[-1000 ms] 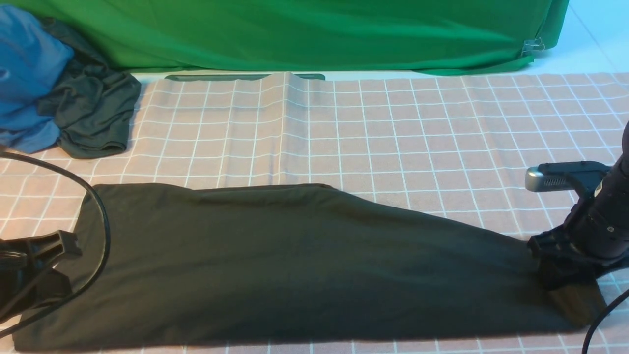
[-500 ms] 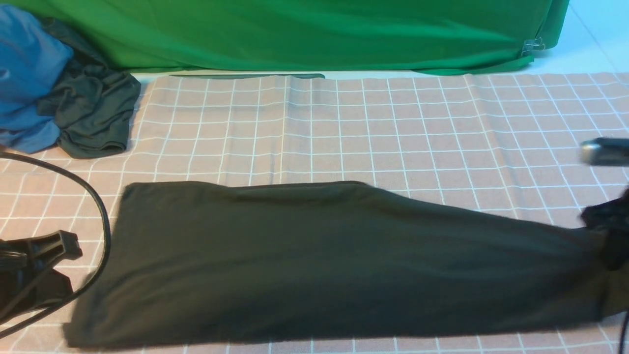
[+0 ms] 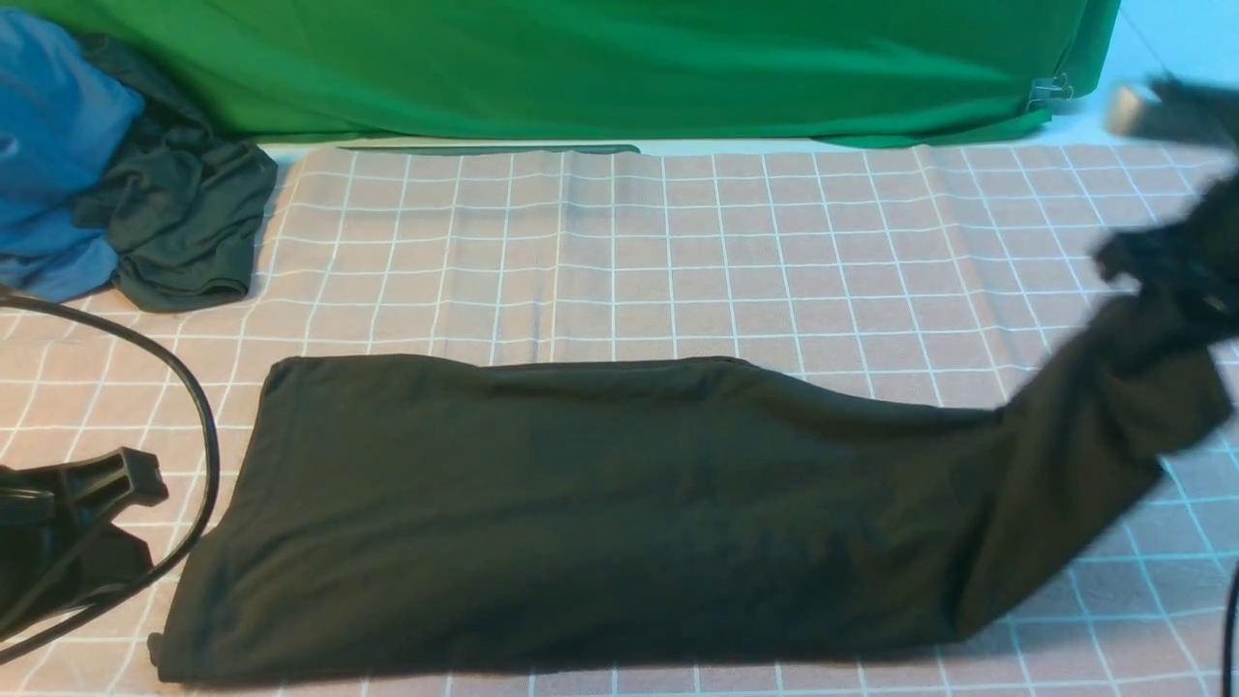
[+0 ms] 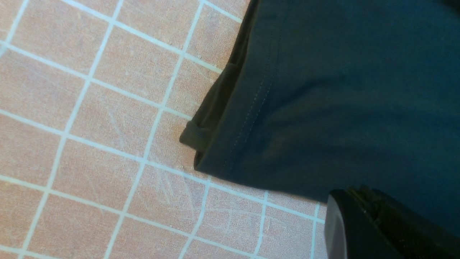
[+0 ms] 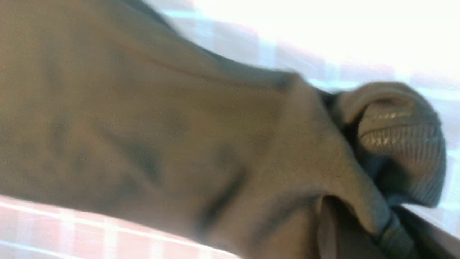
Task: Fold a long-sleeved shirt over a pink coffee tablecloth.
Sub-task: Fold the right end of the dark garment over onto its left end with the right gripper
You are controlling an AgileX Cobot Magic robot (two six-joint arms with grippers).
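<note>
Fabric fills our right pincer (image 3: 1166, 266), which clamps one end of the long-sleeved shirt (image 3: 600, 503) and holds that end raised above the pink coffee tablecloth (image 3: 678, 261) at the right. The rest of the shirt lies as a long folded band across the near part of the tablecloth. Our left pincer (image 3: 135, 481), jaws pressed together and holding nothing, sits near the shirt's left hem corner.

Backdrop as I log it from the front feed: one plain bright green cloth (image 3: 581, 68) hung across the far side, softly creased, with a small metal clip (image 3: 1050, 92) at its lower right corner. A pale bluish-white surface (image 3: 1191, 39) lies beyond it. At far left, crumpled blue fabric (image 3: 48, 145) is bunched with a dark garment (image 3: 184, 223). Light is even and bright.
</note>
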